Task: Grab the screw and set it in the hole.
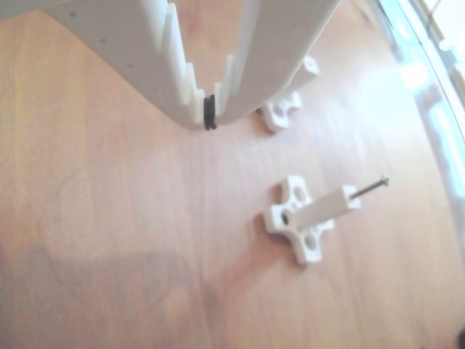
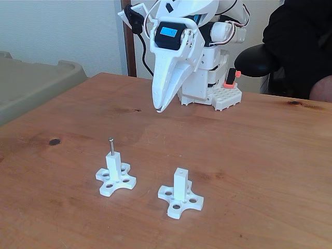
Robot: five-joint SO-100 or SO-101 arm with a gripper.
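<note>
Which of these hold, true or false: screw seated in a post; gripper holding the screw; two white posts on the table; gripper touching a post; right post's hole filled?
1. The thin dark-grey metal screw stands in the top of the left white plastic post with cross-shaped base in the fixed view. True.
2. The white two-finger gripper holds the screw. False: it holds nothing and its jaws are nearly closed.
3. Two white posts stand on the wooden table. True.
4. The gripper touches a post. False: it hangs above the table, apart from both.
5. The right white plastic post carries a screw. False: its top hole is empty.
</note>
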